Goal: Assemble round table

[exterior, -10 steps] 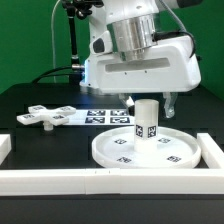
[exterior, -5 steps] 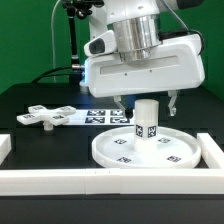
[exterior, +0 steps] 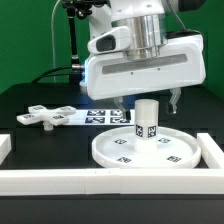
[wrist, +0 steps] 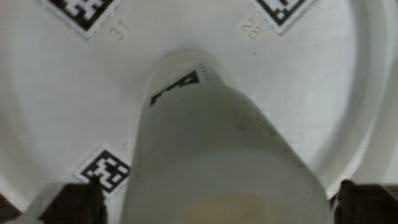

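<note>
Wall (exterior: 60,180): white border, nearest.
Disc (exterior: 150,152): flat on tabletop (exterior: 22,100), just behind wall.
Post (exterior: 146,122): upright on disc's middle.
Claw (exterior: 148,102): spread wide above post, gripping nothing.
Foot (exterior: 44,116): farther back, exterior view's left, beside marker board (exterior: 104,117).

Bright, even light falls from above in the exterior view. The disc (exterior: 145,150) and the arm's white housing (exterior: 140,70) glare almost to blank, while the black tabletop (exterior: 40,150) stays dark, with a faint grey sheen at the frame's middle left. The disc's front edge is shaded grey. The whole picture is coarse and soft. In the wrist view the post (wrist: 222,150) looms dull and blurred, and the tags (wrist: 107,170) beyond it read sharper.
</note>
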